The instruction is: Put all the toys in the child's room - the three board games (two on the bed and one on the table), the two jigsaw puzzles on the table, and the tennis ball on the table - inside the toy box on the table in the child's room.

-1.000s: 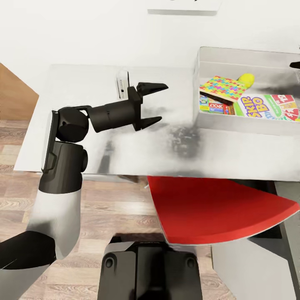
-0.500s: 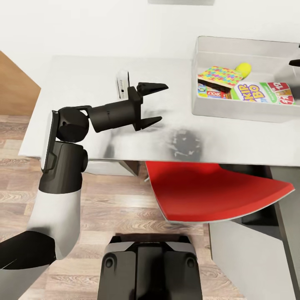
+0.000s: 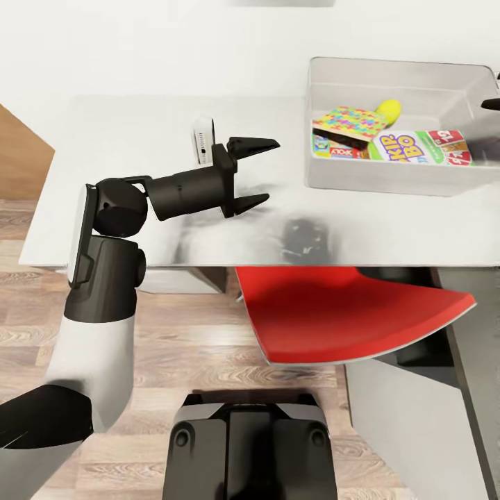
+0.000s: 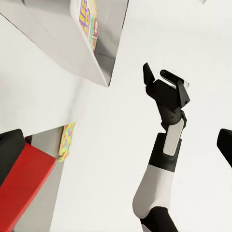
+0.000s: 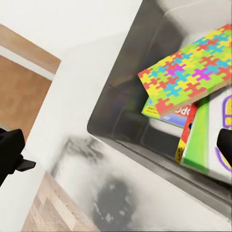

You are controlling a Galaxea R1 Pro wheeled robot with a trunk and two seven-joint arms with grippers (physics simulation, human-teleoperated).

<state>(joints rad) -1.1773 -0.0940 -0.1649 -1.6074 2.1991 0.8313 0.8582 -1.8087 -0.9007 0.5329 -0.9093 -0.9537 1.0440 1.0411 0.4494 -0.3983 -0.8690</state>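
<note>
On the pale table [image 3: 139, 132], at its back right, the light-grey toy box [image 3: 389, 182] holds a jigsaw puzzle [image 3: 351, 121] lying on top of a Monopoly board game [image 3: 332, 148]. Beside them lie a yellow-green-red Skip-Bo board game [image 3: 411, 147] and the tennis ball [image 3: 389, 108]. My left gripper [image 3: 272, 171] hovers open and empty over the table, left of the box. My right gripper [image 5: 117, 147] hangs open and empty at the box's right end, right of the puzzle [image 5: 191, 72]. A second jigsaw puzzle [image 4: 67, 141] lies on a grey surface past the red chair.
A red chair [image 3: 347, 319] is tucked under the table's front edge, right of my base [image 3: 250, 444]. A small white device [image 3: 203, 139] stands on the table behind my left gripper. Wood-plank floor [image 3: 187, 347] runs in front, and a brown wooden panel [image 3: 17, 156] stands at far left.
The whole view has shifted: table, toy box and chair now sit further left and slightly higher in the picture, so the camera moved. Both grippers keep their open pose.
</note>
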